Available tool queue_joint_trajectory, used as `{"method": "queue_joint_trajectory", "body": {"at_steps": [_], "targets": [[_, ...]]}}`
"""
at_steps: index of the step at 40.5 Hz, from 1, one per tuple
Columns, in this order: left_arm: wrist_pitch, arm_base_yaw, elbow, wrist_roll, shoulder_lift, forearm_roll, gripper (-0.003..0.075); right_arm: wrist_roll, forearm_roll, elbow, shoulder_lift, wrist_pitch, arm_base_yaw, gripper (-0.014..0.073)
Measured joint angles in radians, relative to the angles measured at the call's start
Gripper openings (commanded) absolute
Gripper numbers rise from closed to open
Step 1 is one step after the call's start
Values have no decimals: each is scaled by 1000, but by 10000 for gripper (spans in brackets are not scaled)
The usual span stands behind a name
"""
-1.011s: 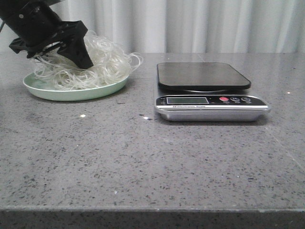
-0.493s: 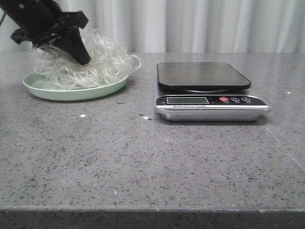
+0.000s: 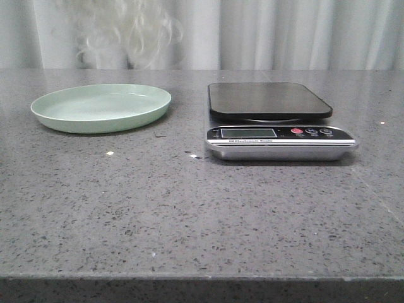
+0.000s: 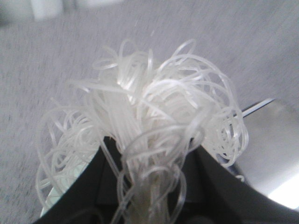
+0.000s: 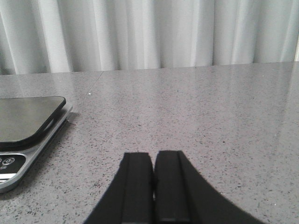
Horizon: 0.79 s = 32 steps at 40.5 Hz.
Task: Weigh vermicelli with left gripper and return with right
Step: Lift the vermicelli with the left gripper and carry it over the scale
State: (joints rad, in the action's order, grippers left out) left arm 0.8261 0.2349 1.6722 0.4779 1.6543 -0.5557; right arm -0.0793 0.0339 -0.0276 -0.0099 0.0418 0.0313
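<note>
One vermicelli (image 4: 154, 126) tangle fans outward from left claw (image 4: 149, 196).

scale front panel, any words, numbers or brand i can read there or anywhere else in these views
Only "Electronic Scale" can be read with certainty.
Scale: a thin line of print under the display, reading "Electronic Scale".
Display: blank, no digits showing.
Buttons: a red one and two dark ones, markings too small to read.
Plate, vermicelli, table: no text.
</note>
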Motion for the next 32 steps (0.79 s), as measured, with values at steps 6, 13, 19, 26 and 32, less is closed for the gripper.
{"method": "queue_joint_trajectory", "body": {"at_steps": [6, 13, 19, 26, 32], "targets": [[0, 65, 61, 0, -14, -38, 145, 0, 0, 0, 0, 0, 0, 151], [-45, 193, 78, 4, -15, -52, 145, 0, 0, 0, 0, 0, 0, 151], [-75, 292, 82, 20, 15, -58, 145, 0, 0, 0, 0, 0, 0, 151], [-76, 352, 82, 24, 84, -58, 145, 0, 0, 0, 0, 0, 0, 151], [-73, 371, 82, 24, 148, -58, 145, 0, 0, 0, 0, 0, 0, 151]]}}
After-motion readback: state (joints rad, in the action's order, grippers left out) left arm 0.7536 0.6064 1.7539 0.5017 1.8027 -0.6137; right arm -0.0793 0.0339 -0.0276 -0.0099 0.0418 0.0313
